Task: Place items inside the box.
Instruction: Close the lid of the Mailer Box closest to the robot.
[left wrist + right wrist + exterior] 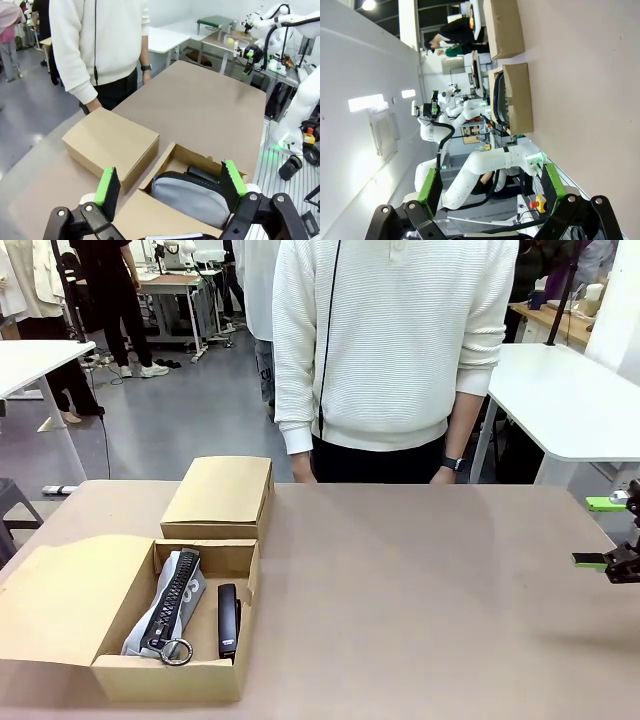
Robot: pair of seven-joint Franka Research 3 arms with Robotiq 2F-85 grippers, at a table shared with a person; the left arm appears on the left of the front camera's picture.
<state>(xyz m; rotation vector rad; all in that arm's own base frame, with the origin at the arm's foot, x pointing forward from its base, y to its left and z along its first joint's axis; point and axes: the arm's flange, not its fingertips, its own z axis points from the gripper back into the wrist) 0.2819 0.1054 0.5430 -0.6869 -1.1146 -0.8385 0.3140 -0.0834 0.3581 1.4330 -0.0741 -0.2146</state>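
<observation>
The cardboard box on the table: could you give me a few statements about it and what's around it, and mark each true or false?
1. The open box holds a grey pencil case and a black stapler. True.
2. A second, closed box sits just behind the open one. True.
3. The person's hand is reaching into the open box. False: both hands hang at the far table edge, away from the box.
4. The right gripper is shut on a stapler. False: its fingers are apart and hold nothing, at the table's right edge.
5. The left gripper is open above the open box. True.
</observation>
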